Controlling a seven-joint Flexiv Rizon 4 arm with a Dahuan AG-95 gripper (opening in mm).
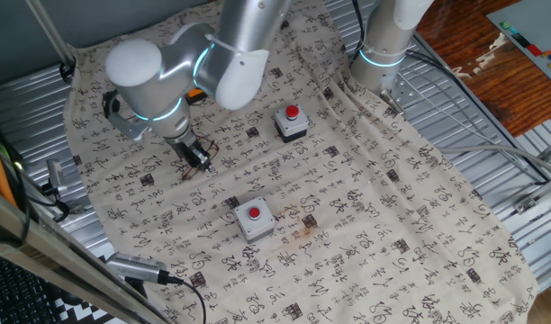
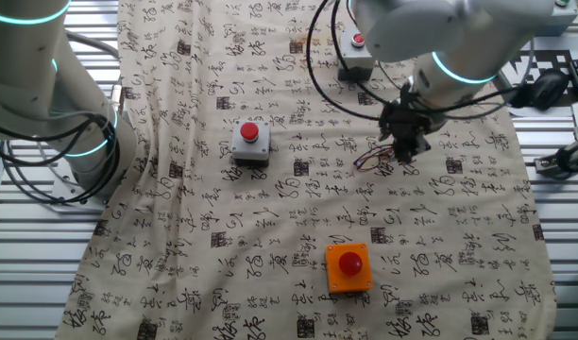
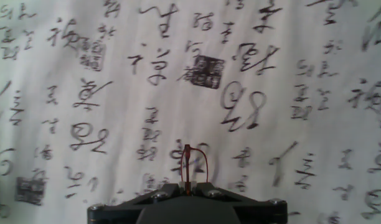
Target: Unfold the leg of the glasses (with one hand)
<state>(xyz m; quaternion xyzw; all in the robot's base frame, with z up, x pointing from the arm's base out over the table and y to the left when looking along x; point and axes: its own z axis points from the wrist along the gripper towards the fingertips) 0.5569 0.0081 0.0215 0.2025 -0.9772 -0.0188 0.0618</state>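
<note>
The glasses point(image 3: 187, 163) are a thin reddish-brown wire frame. In the hand view one thin part of them stands straight up from between the two dark fingers point(image 3: 158, 193), with a small wire loop beside it. My gripper point(image 3: 187, 185) is shut on that part, its fingertips almost touching. In one fixed view the gripper point(image 1: 198, 158) points down at the printed cloth at the left, with bits of the glasses point(image 1: 212, 147) showing beside it. The other fixed view has the gripper point(image 2: 405, 151) at the right and the glasses point(image 2: 372, 159) sticking out to its left, low over the cloth.
A cloth printed with black characters point(image 1: 365, 234) covers the table. Two grey boxes with red buttons point(image 1: 292, 123) point(image 1: 255, 219) stand left of the gripper. An orange button box point(image 2: 348, 267) sits near the cloth's front. A second arm's base point(image 2: 76, 142) stands at the left edge.
</note>
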